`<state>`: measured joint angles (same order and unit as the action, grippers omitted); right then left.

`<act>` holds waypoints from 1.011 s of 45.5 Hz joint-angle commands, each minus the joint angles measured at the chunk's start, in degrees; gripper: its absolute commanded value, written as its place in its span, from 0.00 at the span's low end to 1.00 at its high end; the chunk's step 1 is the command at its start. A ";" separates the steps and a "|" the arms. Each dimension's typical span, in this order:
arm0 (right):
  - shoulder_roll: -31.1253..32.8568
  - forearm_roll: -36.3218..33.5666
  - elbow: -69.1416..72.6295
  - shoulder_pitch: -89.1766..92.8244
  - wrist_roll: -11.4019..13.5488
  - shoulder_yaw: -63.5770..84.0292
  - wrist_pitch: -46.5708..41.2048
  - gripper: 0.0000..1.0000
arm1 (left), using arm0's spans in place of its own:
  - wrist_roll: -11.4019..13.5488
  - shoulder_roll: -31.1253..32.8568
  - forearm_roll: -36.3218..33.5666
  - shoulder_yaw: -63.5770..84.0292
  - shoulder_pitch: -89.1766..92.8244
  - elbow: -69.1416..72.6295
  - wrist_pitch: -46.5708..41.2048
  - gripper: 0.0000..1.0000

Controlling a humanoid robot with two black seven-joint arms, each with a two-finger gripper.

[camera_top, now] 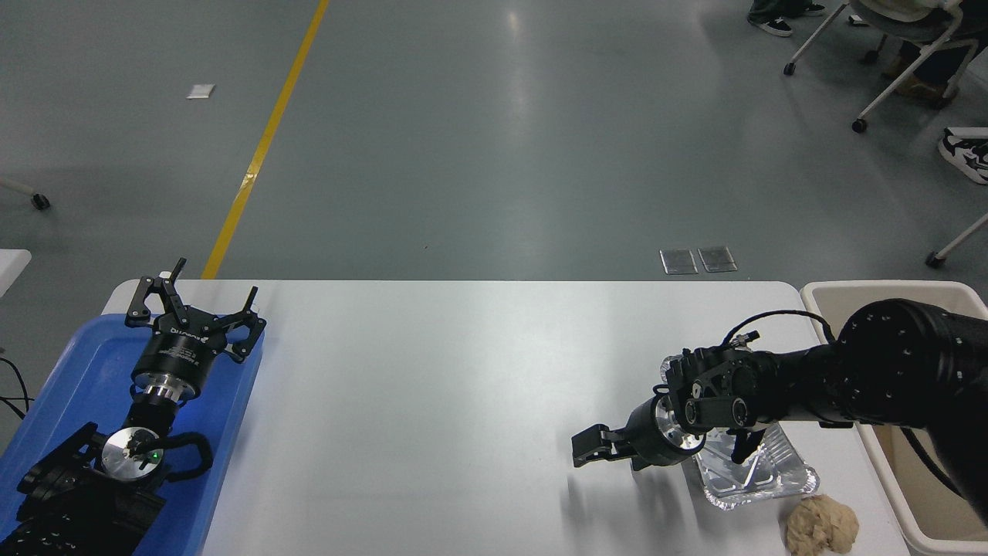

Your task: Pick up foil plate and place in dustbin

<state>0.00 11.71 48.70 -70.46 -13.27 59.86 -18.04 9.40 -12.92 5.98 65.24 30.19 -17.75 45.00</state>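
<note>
The foil plate [752, 471] lies on the counter [432, 386] at its near right, just left of the dustbin [830, 297] that stands against the counter's right edge. A tan paper ball [822, 525] sits just near of the plate, close to its near right corner. The right arm reaches in from the right and crosses over the plate's far half, so part of the rim is hidden. The right hand [590, 448] hangs past the plate's left edge, above bare counter, holding nothing; whether it is spread or closed I cannot tell from this angle. The left hand [197, 309] is parked far left over a blue tray [73, 378], its fingers spread.

The main risk seems to be overshoot: the hand is left of the plate, not over it, so a closing here would catch air. Thin foil likely bends or slides under a push, and a nudge from the wrist could shove it into the paper ball. A grip on a single rim may let the plate tilt and snag the dustbin's rim.
</note>
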 commanded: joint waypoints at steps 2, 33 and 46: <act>0.00 0.06 -0.27 0.23 0.09 -0.01 0.02 1.00 | 0.01 0.00 0.08 0.15 0.05 -0.01 0.00 0.99; 0.00 -8.11 19.93 -30.33 0.18 0.35 -2.17 1.00 | 0.01 0.00 0.08 0.07 -0.04 -0.01 0.00 0.99; 4.56 -8.81 34.09 -55.30 0.26 2.63 -12.27 1.00 | 0.01 0.00 0.08 0.07 -0.04 0.08 0.00 0.99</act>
<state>0.53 4.13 71.74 -106.93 -13.02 60.63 -23.59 9.41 -12.92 6.06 65.30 30.14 -17.73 45.00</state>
